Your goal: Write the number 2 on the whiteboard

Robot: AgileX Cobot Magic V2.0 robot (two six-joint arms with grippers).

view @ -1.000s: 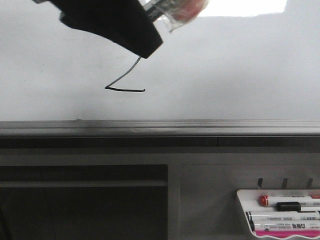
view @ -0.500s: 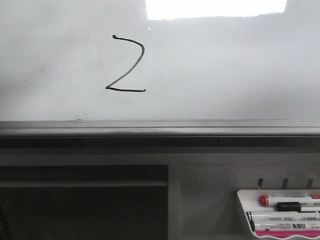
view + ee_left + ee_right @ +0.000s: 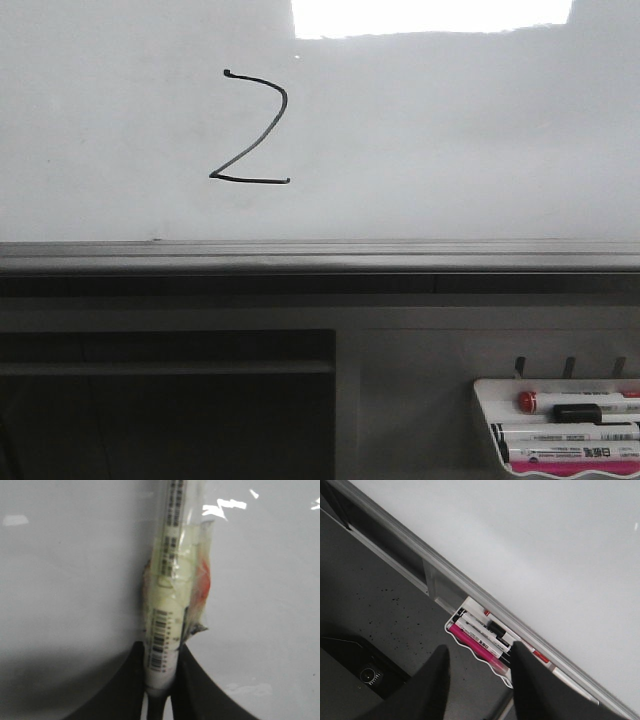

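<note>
On glossy white whiteboard (image 3: pixel 450 150): thin black number 2 (image 3: pixel 252 128), left of centre. Left gripper (image 3: pixel 161 680) clamps tape-wrapped marker (image 3: pixel 167 605); right gripper (image 3: pixel 480 680) spread, empty.

A grey cabinet front (image 3: pixel 420 340) stands under the metal rail (image 3: pixel 320 256), a dark recess (image 3: pixel 165 400) on its left; a white marker tray (image 3: pixel 560 425) hangs at its right
</note>
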